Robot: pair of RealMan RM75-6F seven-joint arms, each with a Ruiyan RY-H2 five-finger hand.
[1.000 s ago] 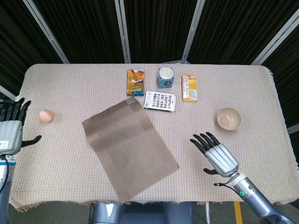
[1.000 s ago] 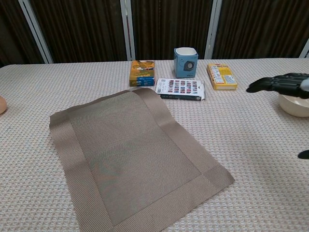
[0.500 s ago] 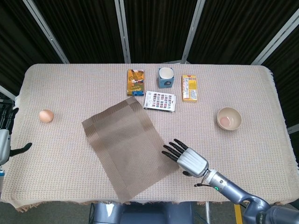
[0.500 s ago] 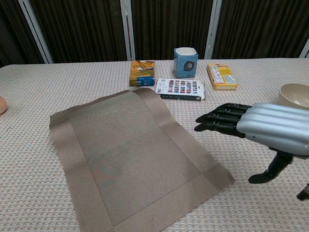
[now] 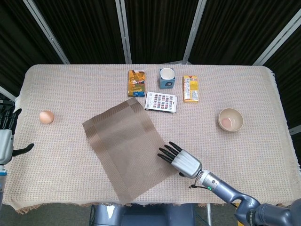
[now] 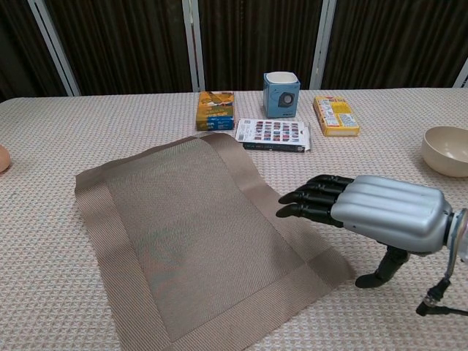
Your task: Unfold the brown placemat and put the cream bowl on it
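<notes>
The brown placemat (image 5: 129, 149) (image 6: 197, 234) lies flat and unfolded on the table, turned at an angle. The cream bowl (image 5: 231, 119) (image 6: 447, 150) stands on the cloth at the right, apart from the mat. My right hand (image 5: 181, 160) (image 6: 369, 214) hovers palm down over the mat's right edge, fingers stretched out toward the left, holding nothing. My left hand (image 5: 5, 139) shows only at the left border of the head view, fingers apart and empty, off the table's left edge.
An egg (image 5: 46, 117) lies at the left. At the back stand an orange box (image 5: 136, 83), a blue-and-white cup (image 5: 167, 78) and a yellow box (image 5: 190, 89). A patterned card pack (image 5: 161, 101) lies just past the mat's far corner.
My right hand has swept from near the bowl leftward and now reaches over the mat's right edge. My left hand drew back toward the left border. Mat and bowl have not moved.
</notes>
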